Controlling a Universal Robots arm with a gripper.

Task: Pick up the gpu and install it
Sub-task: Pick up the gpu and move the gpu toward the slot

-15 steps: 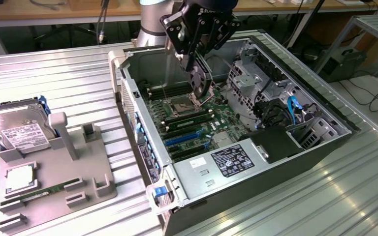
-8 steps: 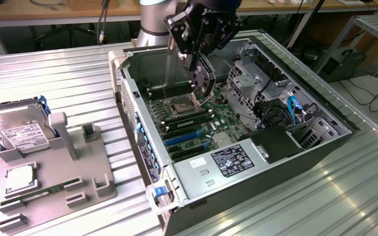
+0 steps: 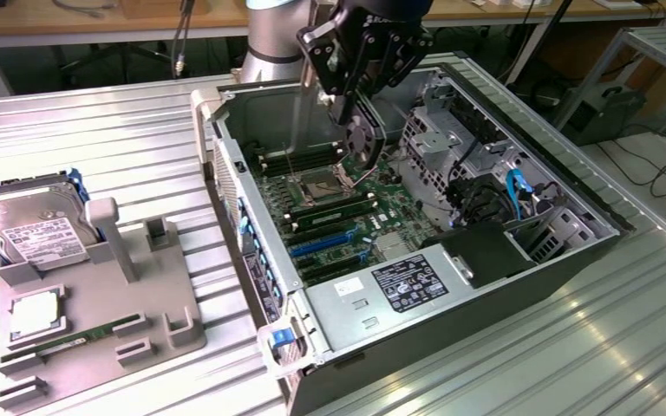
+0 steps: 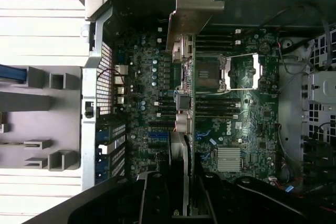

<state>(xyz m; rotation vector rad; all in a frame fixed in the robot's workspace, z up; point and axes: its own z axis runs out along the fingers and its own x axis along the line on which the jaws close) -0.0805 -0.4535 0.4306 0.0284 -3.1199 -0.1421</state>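
Directly below your claw (image 3: 350, 104), in the exterior view, the gpu (image 3: 364, 139) hangs on edge, pinched between the fingers, with its round black fan showing. You hold it above the motherboard (image 3: 345, 217) inside the open computer case (image 3: 231, 173).

Ahead of your claw (image 4: 184, 187), in the wrist view, you see the gpu (image 4: 185, 108) edge-on. Its long axis runs straight away from the claw across the board, crosswise to the blue slots (image 4: 157, 136). The silver bracket (image 4: 191, 9) points to the far end, near the case wall.
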